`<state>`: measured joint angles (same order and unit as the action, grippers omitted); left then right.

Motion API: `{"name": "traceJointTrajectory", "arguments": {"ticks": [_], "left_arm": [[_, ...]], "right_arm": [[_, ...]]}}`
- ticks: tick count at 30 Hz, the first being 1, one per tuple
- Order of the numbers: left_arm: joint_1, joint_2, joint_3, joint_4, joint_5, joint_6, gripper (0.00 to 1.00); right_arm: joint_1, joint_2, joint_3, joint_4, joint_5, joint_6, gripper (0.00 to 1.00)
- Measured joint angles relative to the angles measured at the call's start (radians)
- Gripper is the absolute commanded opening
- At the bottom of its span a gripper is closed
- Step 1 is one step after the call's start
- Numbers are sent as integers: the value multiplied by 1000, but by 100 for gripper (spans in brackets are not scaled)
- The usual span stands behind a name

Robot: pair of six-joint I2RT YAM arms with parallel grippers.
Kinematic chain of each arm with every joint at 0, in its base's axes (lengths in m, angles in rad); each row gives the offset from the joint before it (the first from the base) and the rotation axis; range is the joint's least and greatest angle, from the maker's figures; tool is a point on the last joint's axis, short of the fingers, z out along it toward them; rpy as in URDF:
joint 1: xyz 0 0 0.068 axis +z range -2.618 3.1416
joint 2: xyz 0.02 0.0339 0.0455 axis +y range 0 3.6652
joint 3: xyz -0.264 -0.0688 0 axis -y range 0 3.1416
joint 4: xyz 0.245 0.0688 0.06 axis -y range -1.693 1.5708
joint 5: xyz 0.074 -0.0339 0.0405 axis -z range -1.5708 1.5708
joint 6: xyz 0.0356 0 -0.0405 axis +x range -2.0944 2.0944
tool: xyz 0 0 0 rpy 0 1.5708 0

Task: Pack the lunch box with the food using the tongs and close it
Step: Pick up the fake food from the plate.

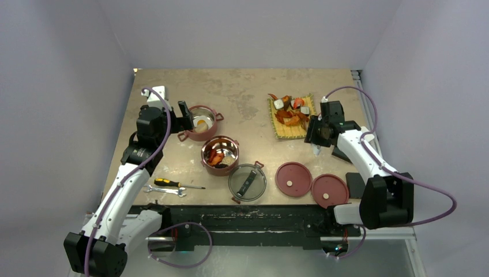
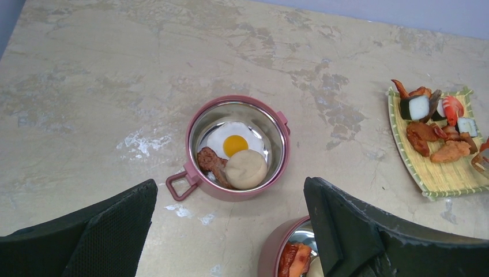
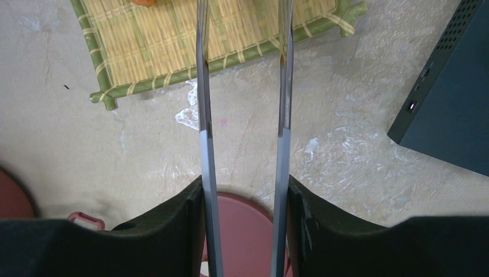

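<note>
While parallel, tongs (image 3: 204, 115) between right jaws.

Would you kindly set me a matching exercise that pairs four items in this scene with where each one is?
Things:
1. egg
2. tongs
3. screwdriver
4. dark lid

Places:
A. beside the wrench
B. in the right claw
C. in the far bowl
D. lying flat by the near bowl

Pairs: 1-C, 2-B, 3-A, 4-D
</note>
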<state>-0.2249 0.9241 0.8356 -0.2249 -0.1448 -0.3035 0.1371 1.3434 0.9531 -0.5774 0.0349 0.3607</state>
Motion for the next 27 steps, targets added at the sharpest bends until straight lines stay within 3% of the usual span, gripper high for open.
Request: {"name": "traceJointTrajectory", "arguments": {"ticks": [27], "left_arm": [[0,0,0,0,2,0,99]], "right_arm": [[29,192,84,64,24,-41,51]]}}
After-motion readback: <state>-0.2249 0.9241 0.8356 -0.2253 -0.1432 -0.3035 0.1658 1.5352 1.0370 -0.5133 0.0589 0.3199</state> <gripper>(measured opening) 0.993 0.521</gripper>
